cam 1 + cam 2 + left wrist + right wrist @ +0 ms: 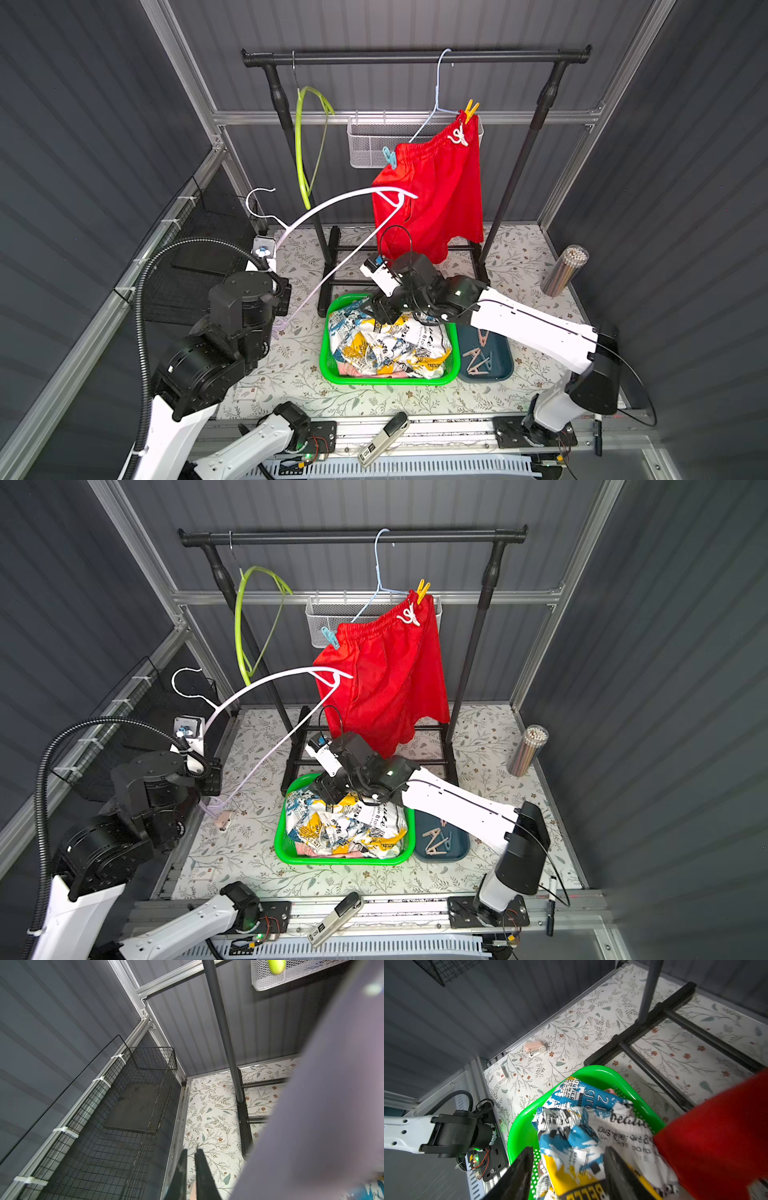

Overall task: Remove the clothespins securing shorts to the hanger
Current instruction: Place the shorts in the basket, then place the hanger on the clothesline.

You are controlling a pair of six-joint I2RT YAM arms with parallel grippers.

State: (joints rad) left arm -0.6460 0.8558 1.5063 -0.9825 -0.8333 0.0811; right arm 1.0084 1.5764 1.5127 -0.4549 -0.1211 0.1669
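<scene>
green basket (326,361) holds the newspaper-print shorts (390,345); teal tray (500,357) holds beige clothespins (476,357). right hand (568,1159) is released over the basket, left hand (191,1151) clenches the white hanger (332,203).

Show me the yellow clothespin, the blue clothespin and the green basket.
yellow clothespin (471,110): in a top view, on the middle of its body.
blue clothespin (390,158): in a top view, on the middle of its body.
green basket (390,380): in a top view, on its near rim.

Grey ribbed walls (83,124); floral tabletop (291,374); black garment rail (415,57).
</scene>
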